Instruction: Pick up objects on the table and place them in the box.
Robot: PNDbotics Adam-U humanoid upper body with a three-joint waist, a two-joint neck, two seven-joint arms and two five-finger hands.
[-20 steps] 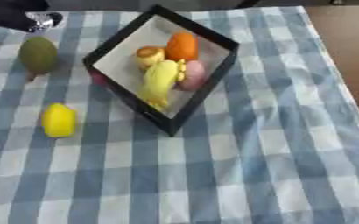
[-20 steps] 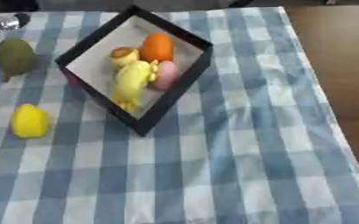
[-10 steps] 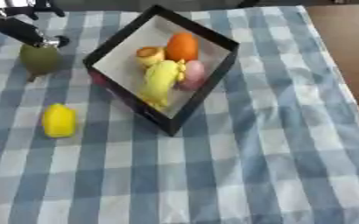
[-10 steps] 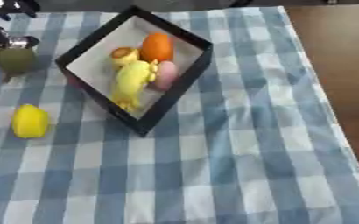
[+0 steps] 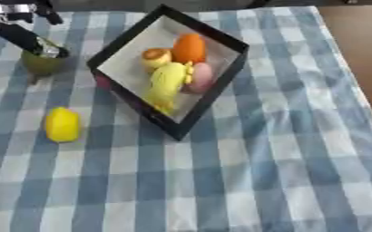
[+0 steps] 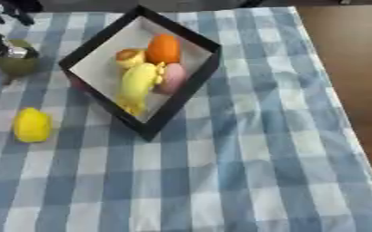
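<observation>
Left eye view: the left hand (image 5: 26, 31) is reaching onto the green fruit (image 5: 40, 63) directly beneath its fingertip at far left, left of the box (image 5: 221, 86); whether its fingers are closing cannot be told.

The left hand (image 5: 26, 34) was mostly cut off by the far left corner, so only a couple of dark fingers showed and I couldn't tell if they actually gripped the green fruit (image 5: 42, 63) or just touched its top. In the box (image 5: 221, 38), the small round yellowish thing (image 5: 156, 56) was too blurry to name, and the pink item (image 5: 202, 76) sat mostly in view beside the yellow toy animal
</observation>
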